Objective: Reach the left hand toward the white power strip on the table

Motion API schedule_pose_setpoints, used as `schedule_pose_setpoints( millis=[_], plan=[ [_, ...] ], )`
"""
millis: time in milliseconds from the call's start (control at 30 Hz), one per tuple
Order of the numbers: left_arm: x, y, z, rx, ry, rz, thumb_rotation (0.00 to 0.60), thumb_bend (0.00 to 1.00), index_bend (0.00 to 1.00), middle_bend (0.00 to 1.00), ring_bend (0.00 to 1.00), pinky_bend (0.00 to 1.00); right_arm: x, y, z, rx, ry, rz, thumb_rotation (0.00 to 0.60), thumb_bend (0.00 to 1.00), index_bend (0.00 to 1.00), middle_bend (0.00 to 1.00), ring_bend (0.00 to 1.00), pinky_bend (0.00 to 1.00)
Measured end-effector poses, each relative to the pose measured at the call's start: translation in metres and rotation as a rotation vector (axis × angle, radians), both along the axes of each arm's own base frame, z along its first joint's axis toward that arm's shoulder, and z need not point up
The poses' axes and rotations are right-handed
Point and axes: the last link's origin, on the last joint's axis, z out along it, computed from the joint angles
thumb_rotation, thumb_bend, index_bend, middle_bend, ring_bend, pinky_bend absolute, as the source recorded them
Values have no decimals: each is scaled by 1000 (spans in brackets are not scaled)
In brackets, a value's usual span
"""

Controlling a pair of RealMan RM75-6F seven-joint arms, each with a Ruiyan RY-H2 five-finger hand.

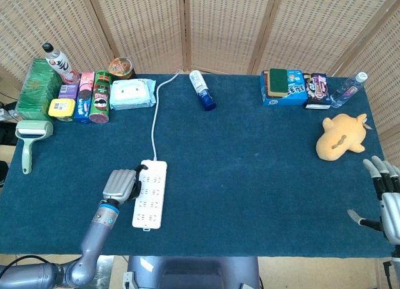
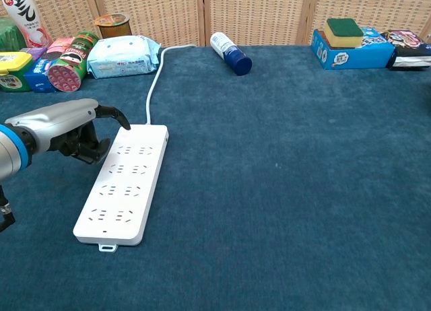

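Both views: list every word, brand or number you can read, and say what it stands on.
None reads in full.
Green can: lettering blurred.
White bottle: large dark characters, not legible.
Blue box: small print, too small.
Wipes pack: label blurred.
White power strip: no text shows.

On the blue table (image 1: pixel 250 176), the white power strip (image 1: pixel 150 193) lies near the front edge, its cord (image 1: pixel 155 114) running to the back edge. The left hand (image 1: pixel 121 186) sits against the strip's left side, fingers curled. The right hand (image 1: pixel 386 198) hovers at the front right corner, fingers spread, holding nothing.
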Motion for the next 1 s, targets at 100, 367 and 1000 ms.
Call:
schedule_pose_setpoints(
  millis=[100, 367, 1000],
  plan=[
    [2, 1, -4, -9, 0, -6, 600, 676, 233, 1000, 1000, 1000, -1, 0, 0, -1, -2, -2, 600, 0, 0, 11, 0, 0],
    [6, 4, -13, -24, 10, -9, 600, 675, 233, 1000, 1000, 1000, -2, -1, 2, -4, -6, -4, 600, 0, 0, 11, 0, 0],
    [5, 4, -18, -46, 20, 3, 600, 673, 234, 1000, 1000, 1000, -2, -1, 2, -3, -7, -3, 600, 0, 0, 11, 0, 0]
  ],
)
